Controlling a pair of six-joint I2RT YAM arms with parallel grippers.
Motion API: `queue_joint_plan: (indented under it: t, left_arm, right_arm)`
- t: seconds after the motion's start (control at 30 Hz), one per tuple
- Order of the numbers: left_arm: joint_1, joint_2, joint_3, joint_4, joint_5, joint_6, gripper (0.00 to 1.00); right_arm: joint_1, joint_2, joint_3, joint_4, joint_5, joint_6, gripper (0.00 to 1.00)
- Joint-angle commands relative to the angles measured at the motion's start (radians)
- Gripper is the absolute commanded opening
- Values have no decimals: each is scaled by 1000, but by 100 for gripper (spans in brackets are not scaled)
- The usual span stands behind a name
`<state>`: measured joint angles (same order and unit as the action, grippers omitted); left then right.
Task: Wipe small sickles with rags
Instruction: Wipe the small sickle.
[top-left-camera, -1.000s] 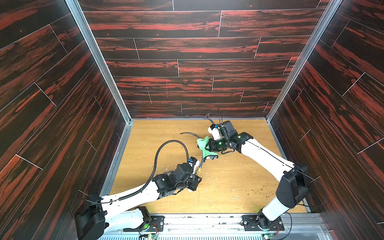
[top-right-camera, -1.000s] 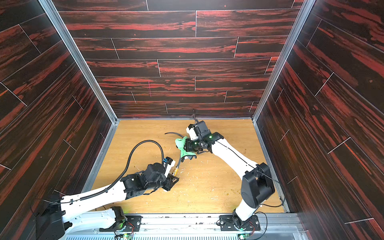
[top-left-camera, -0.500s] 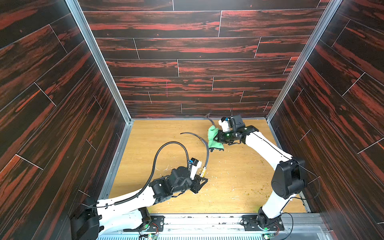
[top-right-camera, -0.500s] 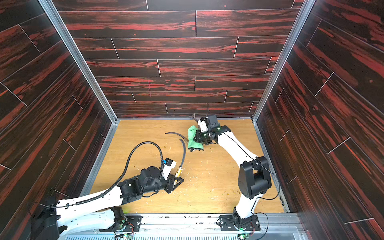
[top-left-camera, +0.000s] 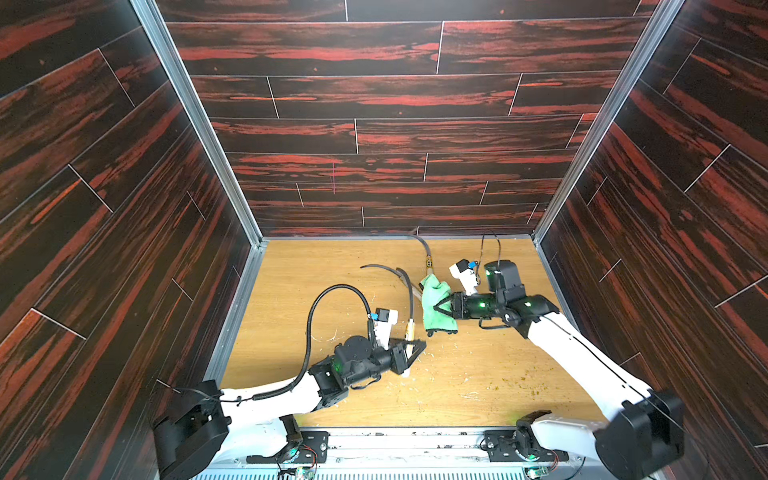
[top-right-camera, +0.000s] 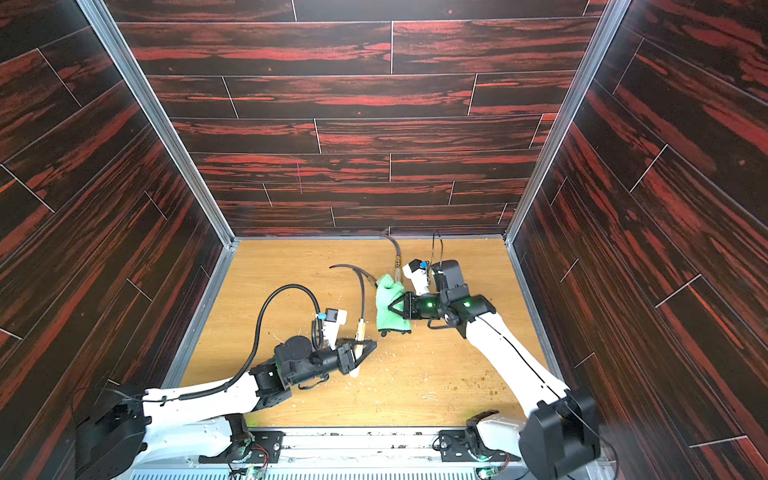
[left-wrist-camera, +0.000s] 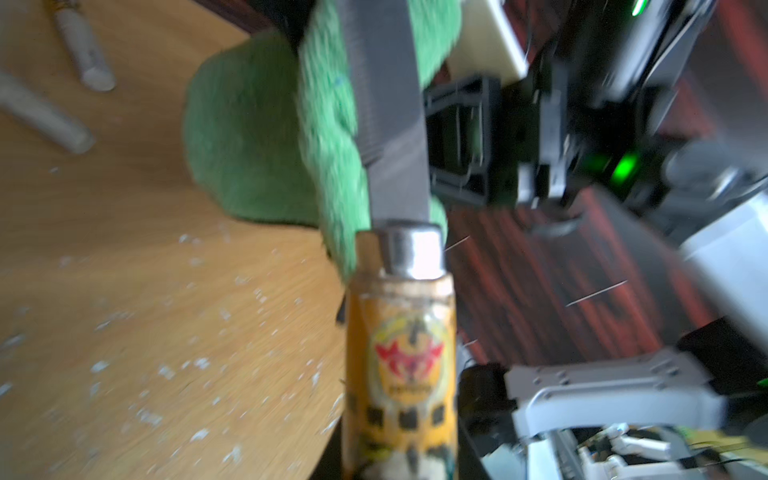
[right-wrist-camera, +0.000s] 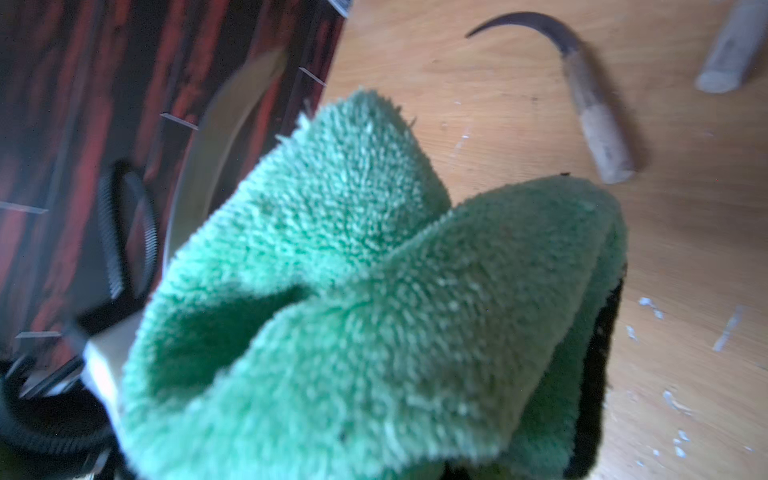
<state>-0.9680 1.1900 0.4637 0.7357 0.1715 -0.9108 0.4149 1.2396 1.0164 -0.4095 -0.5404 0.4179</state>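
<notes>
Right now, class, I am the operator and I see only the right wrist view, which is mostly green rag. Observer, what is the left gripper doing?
Observer: The left gripper is shut on the handle of the held sickle. Its blade runs close alongside the rag.
Operator: Does that handle carry any marking?
Observer: Yes. The left wrist view shows a yellow-black label band around it.
Operator: I see a bare handle end at my frame's edge. Where is its blade?
Observer: That is the far sickle. In both top views its blade lies near the back wall.
</notes>
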Motion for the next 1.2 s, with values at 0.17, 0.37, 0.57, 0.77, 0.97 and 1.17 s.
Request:
queue_joint_plan:
  t: [0.17, 0.37, 0.57, 0.77, 0.97, 1.17]
  left_arm:
    - [52, 109, -30, 413, 82, -202, 0]
    - [51, 141, 11, 388, 138, -198, 0]
    - [51, 229, 34, 500, 196, -263, 0]
    - [44, 303, 83, 578, 275, -296, 0]
    - [27, 290, 114, 550, 310, -273, 0]
    - [9, 262, 108, 510, 315, -246, 0]
  right_arm:
    - [4, -86, 13, 68, -83, -70, 0]
    - [23, -54, 46, 73, -135, -137, 0]
    - [81, -35, 82, 73, -130, -196, 0]
    - [99, 3, 106, 92, -144, -200, 0]
    - [101, 34, 98, 141, -132, -179, 0]
    - [99, 71, 115, 175, -113, -172, 0]
